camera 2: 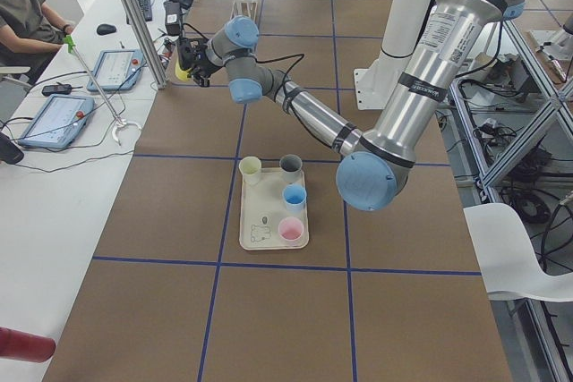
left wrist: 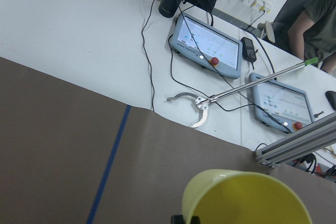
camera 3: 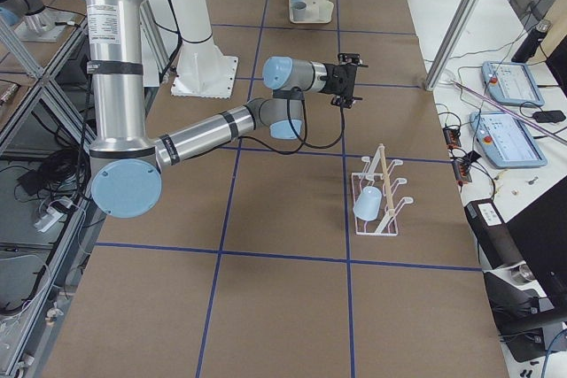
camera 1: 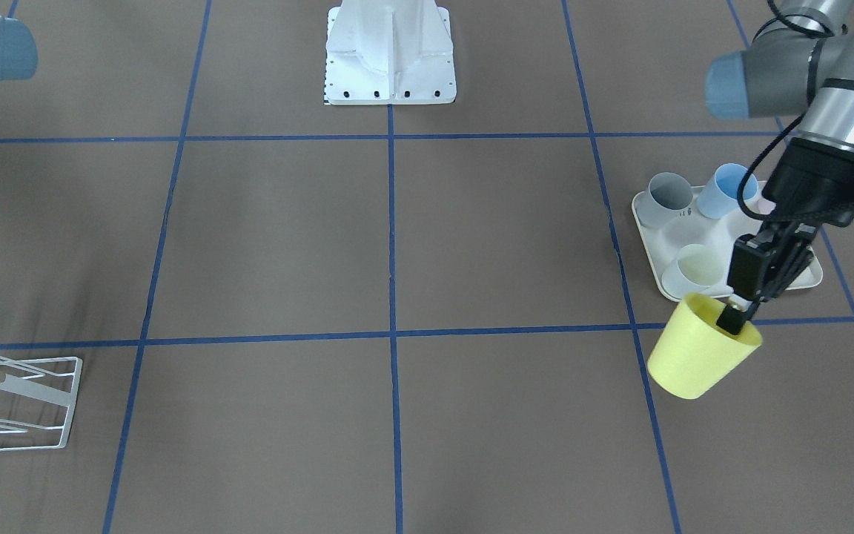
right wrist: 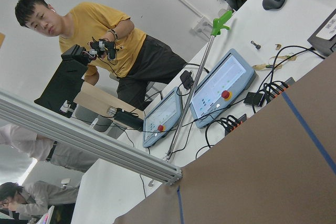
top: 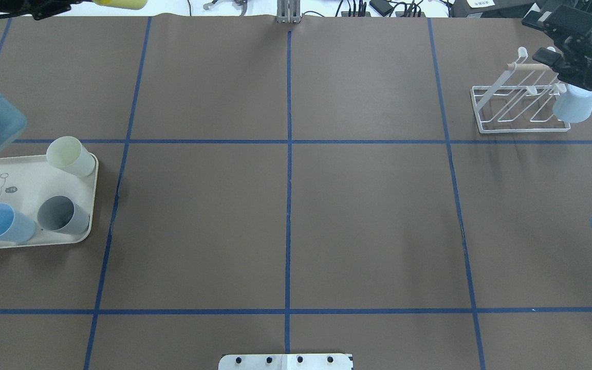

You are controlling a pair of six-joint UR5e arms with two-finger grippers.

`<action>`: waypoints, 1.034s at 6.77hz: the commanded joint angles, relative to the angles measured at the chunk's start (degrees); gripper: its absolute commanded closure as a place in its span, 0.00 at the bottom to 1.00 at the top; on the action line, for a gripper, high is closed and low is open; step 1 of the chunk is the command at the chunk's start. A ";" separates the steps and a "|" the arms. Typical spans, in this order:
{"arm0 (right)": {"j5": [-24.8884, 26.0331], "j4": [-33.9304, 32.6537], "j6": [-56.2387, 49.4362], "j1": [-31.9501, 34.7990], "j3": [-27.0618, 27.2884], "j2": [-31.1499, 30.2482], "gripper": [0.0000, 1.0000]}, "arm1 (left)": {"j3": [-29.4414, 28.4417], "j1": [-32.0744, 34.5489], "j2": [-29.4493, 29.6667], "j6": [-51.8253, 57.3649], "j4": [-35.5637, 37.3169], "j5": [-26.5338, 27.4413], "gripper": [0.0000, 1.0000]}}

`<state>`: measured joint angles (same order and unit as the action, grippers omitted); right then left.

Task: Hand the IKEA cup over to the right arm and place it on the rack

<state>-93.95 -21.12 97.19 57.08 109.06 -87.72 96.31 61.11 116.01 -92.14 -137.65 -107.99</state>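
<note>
The left claw [camera 1: 735,315] pinches the rim of the yellow IKEA cup [camera 1: 697,356], tilted above the surface beside the tray [camera 1: 649,245]. The right claw [camera 3: 348,82] hangs near the rack [top: 522,108], its opening unclear.

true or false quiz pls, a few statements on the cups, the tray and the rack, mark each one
1. The left gripper holds the yellow cup by its rim. True.
2. The rack has no cup on it. False: a light blue cup hangs on it.
3. A grey cup stands on the tray. True.
4. The yellow cup sits on the tray. False: it is off the tray, tilted, in the left gripper.
</note>
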 commanded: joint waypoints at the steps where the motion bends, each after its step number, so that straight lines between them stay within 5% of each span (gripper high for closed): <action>1: 0.52 0.03 5.95 -2.31 -1.46 5.33 0.00 | -4.10 -4.84 3.33 -18.96 -17.31 1.38 1.00; 2: 0.61 0.03 9.12 -3.89 -1.91 8.15 0.00 | -4.20 -7.12 3.69 -24.52 -22.70 2.08 1.00; 4: 1.31 0.12 13.88 -6.44 -3.40 14.65 0.00 | -6.12 -17.29 6.67 -29.66 -33.85 17.47 1.00; 7: 17.16 0.20 16.71 -19.06 -6.21 22.74 0.00 | -20.78 -19.01 10.11 -40.57 -55.24 20.89 1.00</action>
<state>-83.33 -20.99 113.51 43.23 104.08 -68.03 79.80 42.40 125.61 -130.57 -186.61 -87.83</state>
